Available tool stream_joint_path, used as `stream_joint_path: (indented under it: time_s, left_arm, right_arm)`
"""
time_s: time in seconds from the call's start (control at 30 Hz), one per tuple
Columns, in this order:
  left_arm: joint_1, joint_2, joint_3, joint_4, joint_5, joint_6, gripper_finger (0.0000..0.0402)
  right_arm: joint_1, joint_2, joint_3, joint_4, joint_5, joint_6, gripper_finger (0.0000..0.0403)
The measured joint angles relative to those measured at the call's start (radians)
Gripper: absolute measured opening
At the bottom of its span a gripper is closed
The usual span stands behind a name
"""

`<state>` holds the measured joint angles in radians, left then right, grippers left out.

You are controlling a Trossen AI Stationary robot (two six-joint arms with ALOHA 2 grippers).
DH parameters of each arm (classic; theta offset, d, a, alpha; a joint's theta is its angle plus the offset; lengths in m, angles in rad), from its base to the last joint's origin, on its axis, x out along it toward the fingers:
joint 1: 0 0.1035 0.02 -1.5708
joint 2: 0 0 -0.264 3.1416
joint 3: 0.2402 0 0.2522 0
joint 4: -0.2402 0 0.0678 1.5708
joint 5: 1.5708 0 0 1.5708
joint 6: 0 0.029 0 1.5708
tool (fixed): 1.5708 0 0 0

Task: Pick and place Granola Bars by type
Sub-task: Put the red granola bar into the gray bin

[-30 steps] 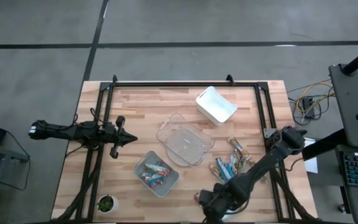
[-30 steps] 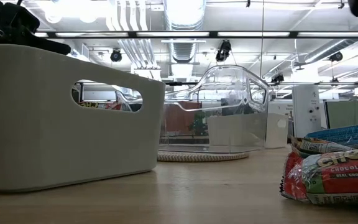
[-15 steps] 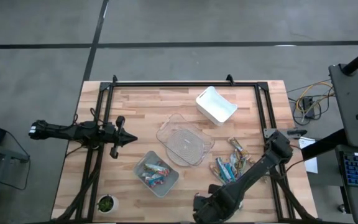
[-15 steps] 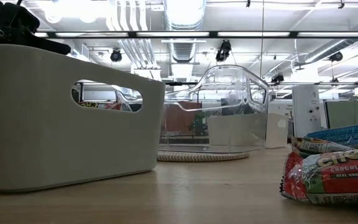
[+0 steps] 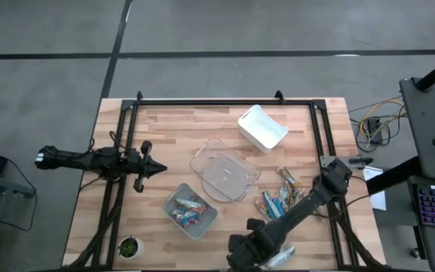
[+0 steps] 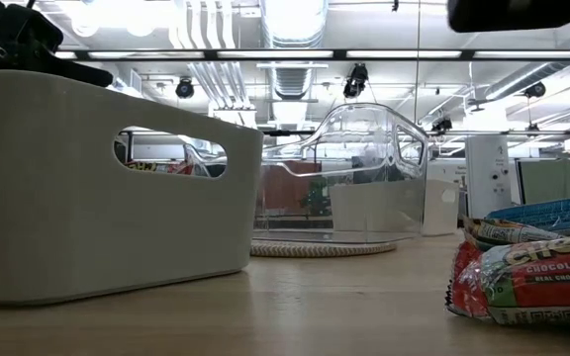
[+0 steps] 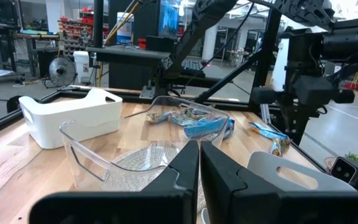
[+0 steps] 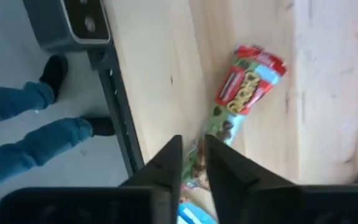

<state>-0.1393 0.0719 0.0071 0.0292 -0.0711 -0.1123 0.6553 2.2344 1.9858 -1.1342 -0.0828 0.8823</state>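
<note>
Granola bars lie in a loose group (image 5: 282,198) on the table's right part, and a few sit in the grey bin (image 5: 189,210). Near the front edge a red bar (image 8: 247,84) lies flat, with a greenish-brown bar (image 8: 219,134) and a blue one (image 8: 197,214) beside it. The low view shows these as a small pile (image 6: 527,282). My right gripper (image 8: 193,155) hangs over that pile, pointing down, with a narrow gap between its fingers and nothing in it. My left gripper (image 5: 159,171) waits shut at the table's left.
A clear bin (image 5: 225,172) stands mid-table and a white bin (image 5: 263,127) at the far side. A small green plant pot (image 5: 129,246) sits at the near left corner. A person's legs (image 8: 23,134) stand beyond the near edge, by a camera (image 8: 73,25).
My right gripper has gone along the near edge toward the table's left and has tipped further downward. Its arm now shows at the top of the low view. The bars and bins have stayed where they were.
</note>
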Motion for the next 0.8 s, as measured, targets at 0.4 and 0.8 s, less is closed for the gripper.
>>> stream_joint_path:
  time_s: [0.4, 0.8]
  left_arm:
    - [0.000, 0.000, 0.000, 0.000, 0.000, 0.000, 0.0000]
    - [0.000, 0.000, 0.000, 0.000, 0.000, 0.000, 0.0000]
  right_arm:
    - [-0.015, -0.004, -0.018, 0.003, 0.012, 0.060, 0.0241]
    - [-0.015, -0.004, -0.096, 0.053, 0.008, 0.158, 0.0313]
